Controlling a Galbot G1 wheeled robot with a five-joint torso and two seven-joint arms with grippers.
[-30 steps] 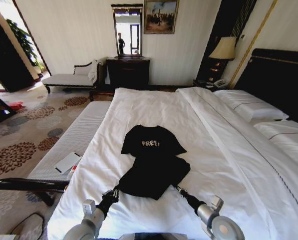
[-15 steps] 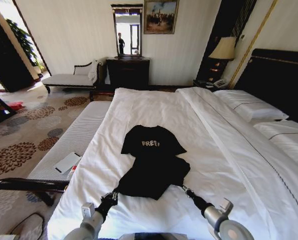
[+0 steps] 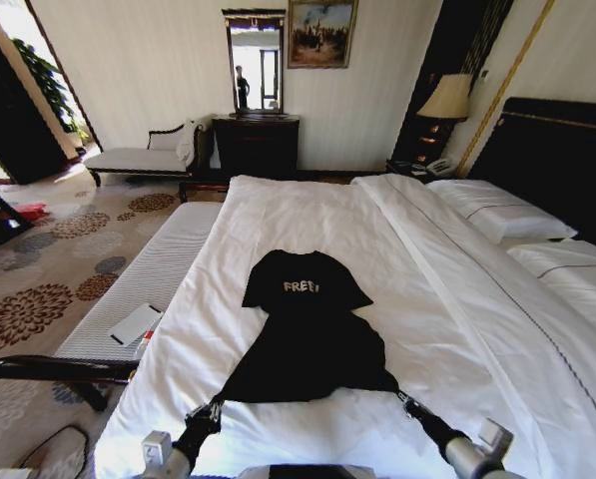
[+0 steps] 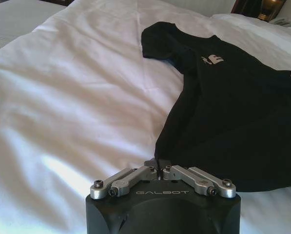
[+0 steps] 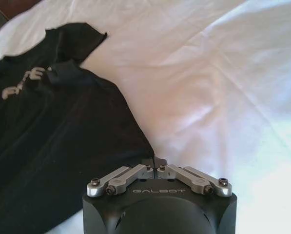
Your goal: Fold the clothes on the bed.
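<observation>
The clothes, one black T-shirt (image 3: 307, 334) with white chest lettering, lie spread out on the bed (image 3: 307, 215), collar away from me and hem toward me. My left gripper (image 3: 214, 406) is shut on the shirt's near left hem corner. The left wrist view shows that gripper (image 4: 158, 166) pinching the black fabric (image 4: 233, 117). At the near right hem corner, my right gripper (image 3: 401, 396) is shut on the cloth. From the right wrist, that gripper (image 5: 155, 164) clamps the edge of the shirt (image 5: 52, 131). The hem is stretched between the two grippers.
White pillows (image 3: 502, 215) lie at the right before the dark headboard (image 3: 562, 160). A pale striped bench (image 3: 143, 284) with a white pad (image 3: 135, 324) runs along the bed's left side. A dark bar (image 3: 58, 369) crosses the lower left. White sheet surrounds the shirt.
Both grippers have drawn back toward me with the hem corners in them. The bunched lower half of the shirt has been pulled out flat and wider.
</observation>
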